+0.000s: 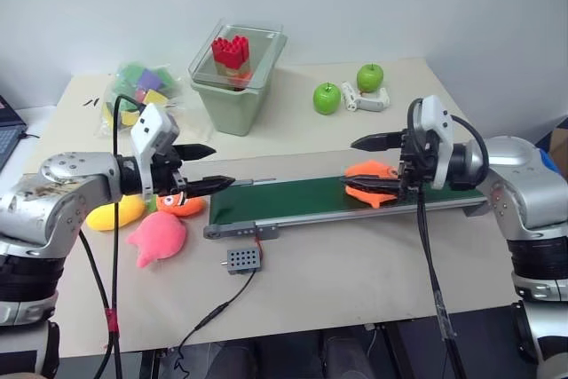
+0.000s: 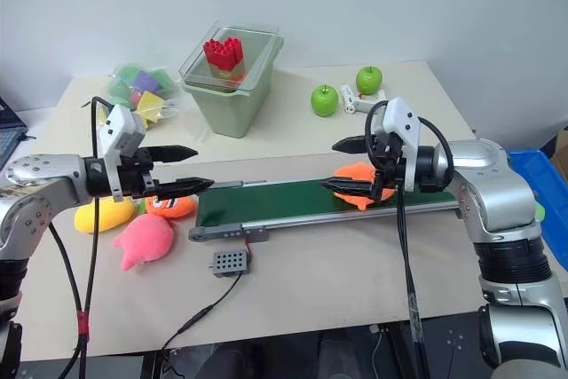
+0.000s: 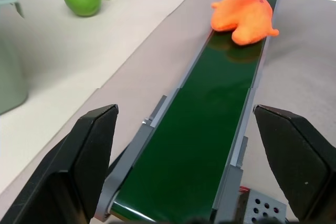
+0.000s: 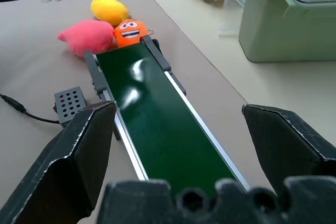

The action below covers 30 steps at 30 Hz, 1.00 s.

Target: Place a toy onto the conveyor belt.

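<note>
The toy (image 1: 371, 182), a flat bright-orange plush, lies on the dark green conveyor belt (image 1: 293, 200) a little right of its middle. My right gripper (image 1: 348, 162) hovers open there, one finger above the toy and the other crossing in front of it. It holds nothing. In the left wrist view the toy (image 3: 245, 17) rests free partway along the belt (image 3: 210, 129). My left gripper (image 1: 222, 166) stands open and empty just above the belt's left end.
A pink plush (image 1: 158, 237), a small orange plush with a face (image 1: 182, 204) and a yellow plush (image 1: 115, 212) lie off the belt's left end. A grey box (image 1: 242, 260) sits in front. Behind are a green bin (image 1: 235, 86) and two apples (image 1: 327, 98).
</note>
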Available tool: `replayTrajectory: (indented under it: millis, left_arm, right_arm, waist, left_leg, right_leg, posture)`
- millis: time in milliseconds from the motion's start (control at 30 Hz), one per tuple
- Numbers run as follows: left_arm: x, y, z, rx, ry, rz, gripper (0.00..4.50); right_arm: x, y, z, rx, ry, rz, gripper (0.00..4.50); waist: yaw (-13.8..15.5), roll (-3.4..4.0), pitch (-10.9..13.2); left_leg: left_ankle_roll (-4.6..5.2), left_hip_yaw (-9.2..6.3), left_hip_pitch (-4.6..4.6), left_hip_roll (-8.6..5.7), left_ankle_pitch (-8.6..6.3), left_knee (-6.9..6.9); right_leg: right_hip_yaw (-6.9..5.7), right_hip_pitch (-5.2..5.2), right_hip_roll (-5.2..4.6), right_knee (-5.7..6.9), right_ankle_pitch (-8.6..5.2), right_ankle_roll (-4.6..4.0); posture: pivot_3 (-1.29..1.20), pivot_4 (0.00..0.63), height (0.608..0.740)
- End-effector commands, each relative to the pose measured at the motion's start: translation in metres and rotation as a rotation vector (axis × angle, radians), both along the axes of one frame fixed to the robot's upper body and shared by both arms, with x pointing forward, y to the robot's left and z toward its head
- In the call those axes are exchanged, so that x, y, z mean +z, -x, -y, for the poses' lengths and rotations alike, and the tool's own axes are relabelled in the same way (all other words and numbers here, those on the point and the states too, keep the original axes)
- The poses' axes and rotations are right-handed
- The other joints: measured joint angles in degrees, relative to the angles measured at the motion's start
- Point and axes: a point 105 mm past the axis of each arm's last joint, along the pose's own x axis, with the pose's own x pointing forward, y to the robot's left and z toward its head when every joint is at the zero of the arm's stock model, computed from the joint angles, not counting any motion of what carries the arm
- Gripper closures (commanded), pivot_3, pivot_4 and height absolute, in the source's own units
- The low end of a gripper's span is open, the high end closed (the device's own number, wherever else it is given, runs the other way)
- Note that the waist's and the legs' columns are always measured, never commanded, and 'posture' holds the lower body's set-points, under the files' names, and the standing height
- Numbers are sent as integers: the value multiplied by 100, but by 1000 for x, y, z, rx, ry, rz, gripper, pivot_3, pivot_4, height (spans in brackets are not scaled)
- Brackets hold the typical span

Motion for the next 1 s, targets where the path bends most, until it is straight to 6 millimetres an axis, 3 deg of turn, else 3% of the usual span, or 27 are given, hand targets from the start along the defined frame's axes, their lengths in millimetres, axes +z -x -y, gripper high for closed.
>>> replayTrajectory:
  millis: [33,267,1000]
  left_arm:
    - [26,3,3,-19,37,83,100]
    - [31,9,10,-70,48,76,100]
    - [41,-1,16,-62,49,134,100]
  right_arm:
    - [19,2,7,-14,-2,79,0]
    - [18,4,6,-14,-2,78,0]
    - [23,2,3,-3,-25,84,0]
  waist:
    - [12,0,0]
    - [11,0,0]
    - [16,0,0]
  left_leg:
    - [0,0,0,0,0,1]
    - [0,0,0,0,0,-1]
    - [0,0,-2,0,0,1]
  right_leg:
    - [0,1,0,0,0,0]
    - [0,1,0,-2,0,0]
    - [1,1,-1,-3,0,0]
  posture:
    - [0,150,740]
    - [0,150,740]
    - [0,150,740]
